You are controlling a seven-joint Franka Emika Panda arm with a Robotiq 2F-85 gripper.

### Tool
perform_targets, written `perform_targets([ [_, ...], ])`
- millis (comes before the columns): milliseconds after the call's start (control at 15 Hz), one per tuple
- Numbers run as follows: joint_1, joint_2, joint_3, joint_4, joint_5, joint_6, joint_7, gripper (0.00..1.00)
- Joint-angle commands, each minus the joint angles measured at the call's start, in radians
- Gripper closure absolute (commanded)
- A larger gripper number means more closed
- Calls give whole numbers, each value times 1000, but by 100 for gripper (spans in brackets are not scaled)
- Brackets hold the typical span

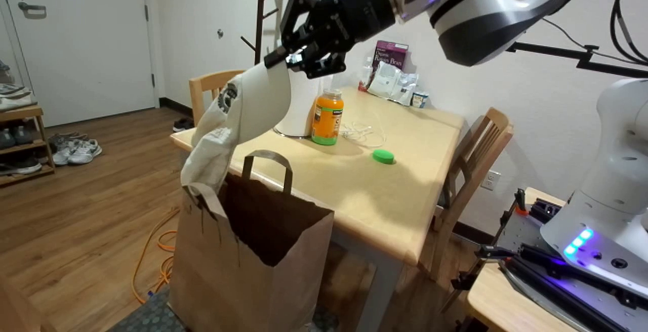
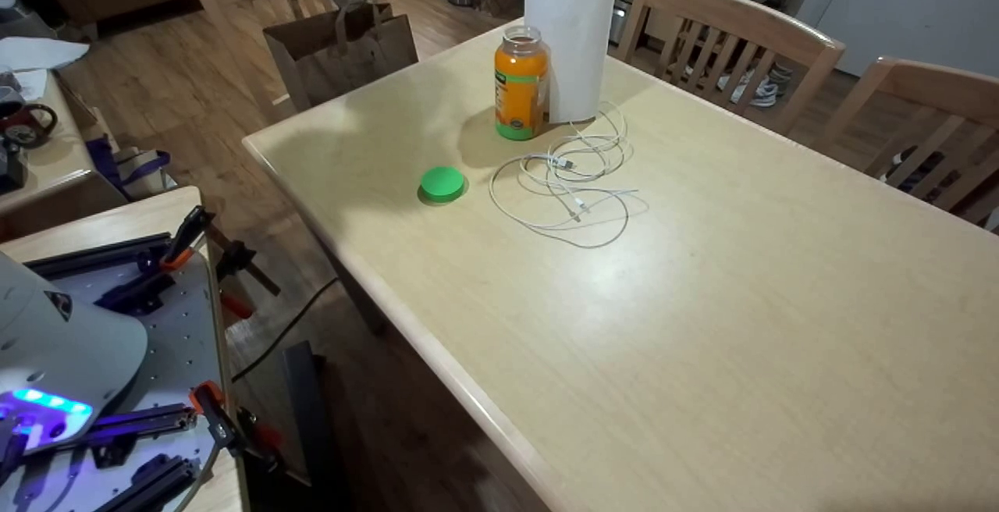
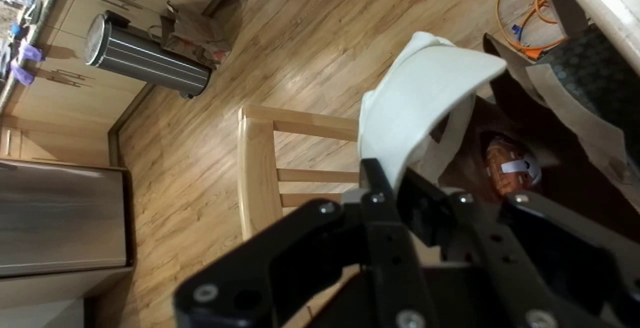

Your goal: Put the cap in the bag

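The whitish-grey cap (image 1: 263, 101) hangs by its brim from my gripper (image 1: 276, 58), brim up and crown down. My gripper is shut on the brim, which shows between the fingers (image 3: 392, 180) in the wrist view, with the cap (image 3: 415, 98) beyond. The open brown paper bag (image 1: 243, 271) stands upright below, beside the table. The cap's lower end overlaps the bag's rim and one looped handle; I cannot tell whether it touches or dips inside. In an exterior view the bag (image 2: 343, 67) shows past the table corner, with a pale shape above, probably the cap.
An orange packet (image 3: 512, 168) lies inside the bag. The table (image 1: 385, 205) holds a paper-towel roll (image 2: 574, 36), an orange bottle (image 1: 326, 119), a green disc (image 1: 383, 157) and white cables (image 2: 562, 176). A wooden chair (image 3: 260, 168) stands near the bag.
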Motion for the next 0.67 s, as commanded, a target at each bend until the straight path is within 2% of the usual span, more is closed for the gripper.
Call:
perform_targets([
  [0, -19, -40, 79, 8, 274, -101, -248, 94],
  [200, -52, -41, 152, 5, 540, -210, -408, 94],
  [333, -59, -57, 161, -2, 717, -300, -505, 94],
  [400, -101, -58, 200, -2, 787, -341, -538, 94],
  [600, -159, -66, 216, -1, 945, -469, -617, 94],
])
